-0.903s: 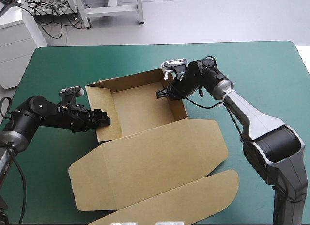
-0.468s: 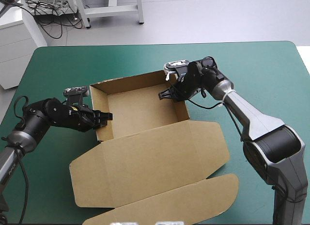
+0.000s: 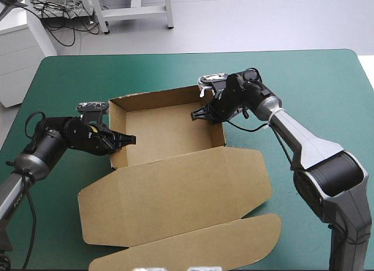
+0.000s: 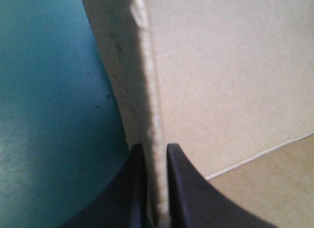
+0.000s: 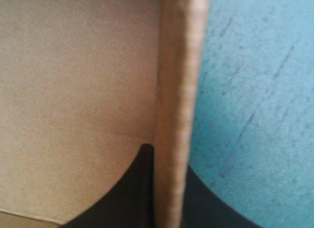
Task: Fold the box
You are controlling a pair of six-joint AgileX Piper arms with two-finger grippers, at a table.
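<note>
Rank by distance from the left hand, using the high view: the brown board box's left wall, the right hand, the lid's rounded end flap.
1. Brown board box's left wall: clamped in the left hand.
2. Right hand: opposite, on the right wall.
3. Lid's rounded end flap: near side, farthest.

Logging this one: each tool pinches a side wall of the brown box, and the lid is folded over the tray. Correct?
Not quite: the lid is not folded over. The high view shows it lying flat on the teal-green cover, nearer the robot, leaving the box an open tray. The left tool and right tool do each pinch a side wall.
</note>
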